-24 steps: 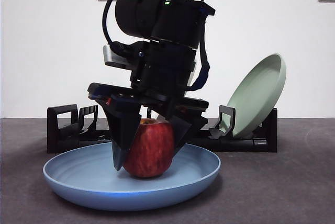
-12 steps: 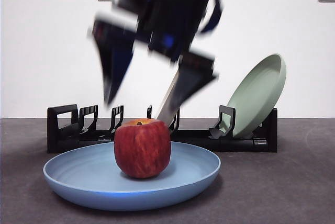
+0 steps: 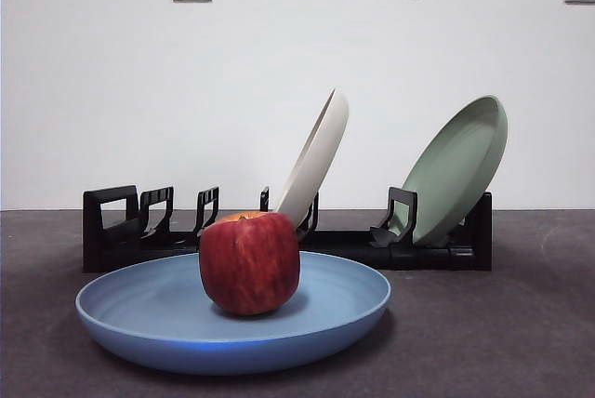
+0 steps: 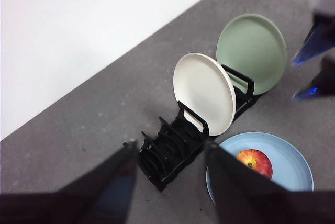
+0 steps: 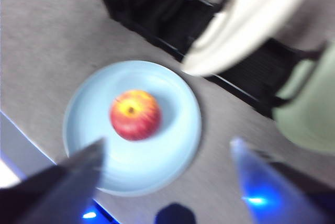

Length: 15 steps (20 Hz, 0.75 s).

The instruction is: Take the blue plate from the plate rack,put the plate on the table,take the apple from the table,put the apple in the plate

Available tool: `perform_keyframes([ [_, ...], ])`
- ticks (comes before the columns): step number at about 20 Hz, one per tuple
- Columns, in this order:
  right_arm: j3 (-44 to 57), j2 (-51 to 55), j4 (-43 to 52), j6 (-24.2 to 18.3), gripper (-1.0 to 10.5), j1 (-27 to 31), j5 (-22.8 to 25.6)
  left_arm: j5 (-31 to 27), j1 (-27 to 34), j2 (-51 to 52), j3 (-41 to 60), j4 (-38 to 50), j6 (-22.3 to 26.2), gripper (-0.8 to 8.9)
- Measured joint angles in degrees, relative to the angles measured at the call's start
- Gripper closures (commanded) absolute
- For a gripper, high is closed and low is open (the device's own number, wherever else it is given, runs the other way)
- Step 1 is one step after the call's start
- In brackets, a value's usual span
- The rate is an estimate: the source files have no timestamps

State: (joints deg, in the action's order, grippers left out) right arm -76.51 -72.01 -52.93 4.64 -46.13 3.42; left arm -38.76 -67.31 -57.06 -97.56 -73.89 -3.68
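Blocky red apple point(image 3: 249, 263) sits alone in the shallow matte blue plate point(image 3: 149, 310) on the rough grey table point(image 3: 521, 324), before the black slotted plate rack point(image 3: 121, 226). Overhead, wrist views alone show both grippers empty: right gripper point(image 5: 162, 182) spread wide above the plate, left gripper point(image 4: 170, 177) half open nearer the rack

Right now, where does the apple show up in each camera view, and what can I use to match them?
Front view: the apple stands in the middle of the blue plate, low and left of centre.
Left wrist view: lower right, in the plate.
Right wrist view: left of centre, in the plate, blurred.
Shared landmark: the cream-white plate leaning in the plate rack behind.
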Motion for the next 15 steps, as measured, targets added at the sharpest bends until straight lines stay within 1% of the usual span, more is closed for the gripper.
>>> perform_keyframes([
  [3, 0.02, 3.39, -1.03, -1.09, 9.6, 0.55, 0.02, 0.13, 0.0, -2.16, 0.24, 0.52, 0.02, 8.22],
  [4, 0.0, 4.57, -1.01, -1.27, 9.6, 0.59, 0.02, 0.17, 0.0, -2.1, 1.7, 2.82, 0.17, 8.22],
  [6, 0.02, 6.51, -0.9, -1.51, 9.6, 0.68, 0.02, 0.13, -0.02, -0.96, 6.78, 7.61, 0.26, 8.22],
  [9, 1.99, 9.62, 2.32, -1.92, 9.6, 0.7, 0.02, 0.13, -0.02, 2.05, 18.69, 15.15, 0.28, 8.22],
  [12, 10.75, 14.05, 9.9, -1.9, 9.6, 0.72, 0.0, 0.13, -0.02, 7.48, 32.02, 27.08, 0.26, 8.22],
  [15, 25.0, 19.87, 21.33, -0.28, 9.6, 0.66, 0.0, 0.04, -0.02, 12.92, 46.38, 41.94, 0.2, 8.22],
])
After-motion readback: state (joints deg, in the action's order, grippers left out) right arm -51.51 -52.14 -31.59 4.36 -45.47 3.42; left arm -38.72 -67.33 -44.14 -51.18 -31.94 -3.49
